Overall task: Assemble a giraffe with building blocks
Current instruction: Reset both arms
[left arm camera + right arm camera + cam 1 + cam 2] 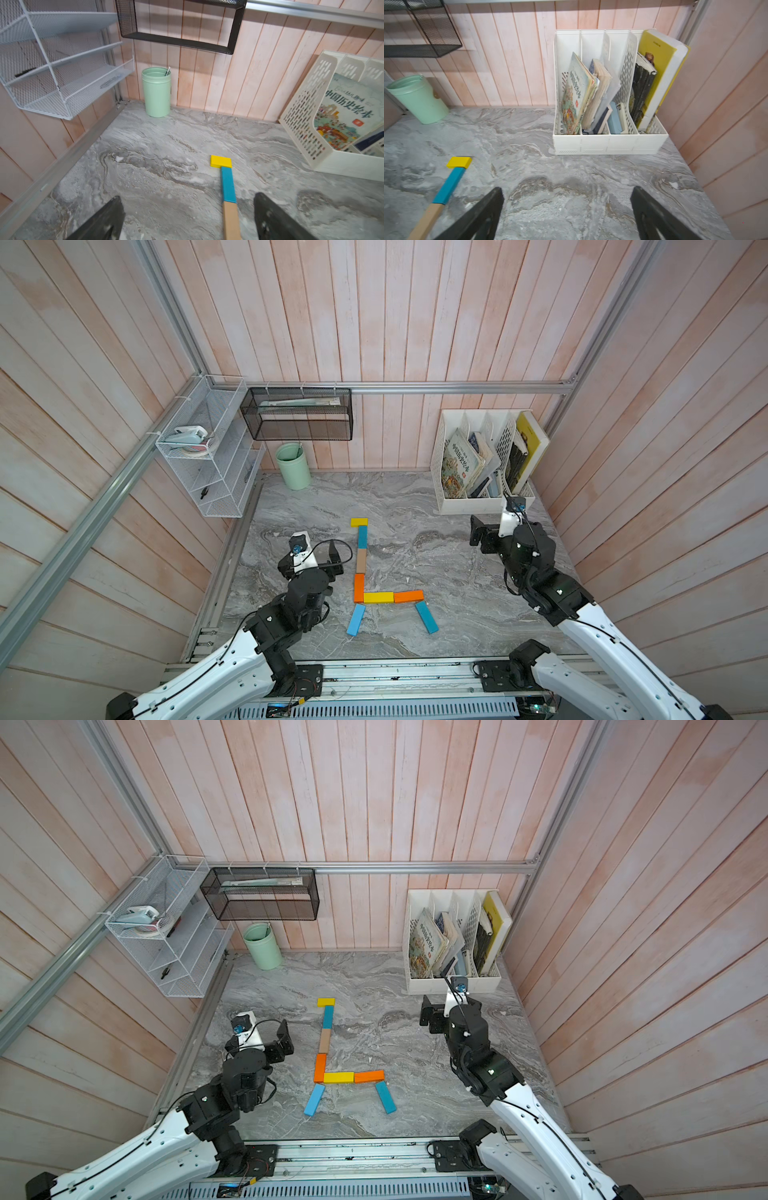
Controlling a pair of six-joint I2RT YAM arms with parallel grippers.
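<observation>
The left tool (187,209) stands with its jaws spread wide and nothing between them; the right tool (566,199) is likewise wide open and empty; the giraffe (376,576) lies flat on the marbled tabletop (457,572) between the two, its neck just beside the left tool and well apart from the right one. Nearest the left tool runs the neck line, tan block (361,561), teal block (362,536) and orange block (358,587) end to end, with the yellow head block (359,522) crosswise at the far end; towards the arms' bases the yellow body block (378,597) and the orange body block (408,596) form a bar, with the light blue leg (356,619) and the teal leg (427,616) splayed below it; all eight building blocks look placed, so the figure seems finished. The blocks look light, stiff and smooth-faced, likely to slide on the polished surface; since neighbours touch, a nudge to one would probably shift the next; any correction is best taken across a block's narrow width, at mid length, from straight above.
</observation>
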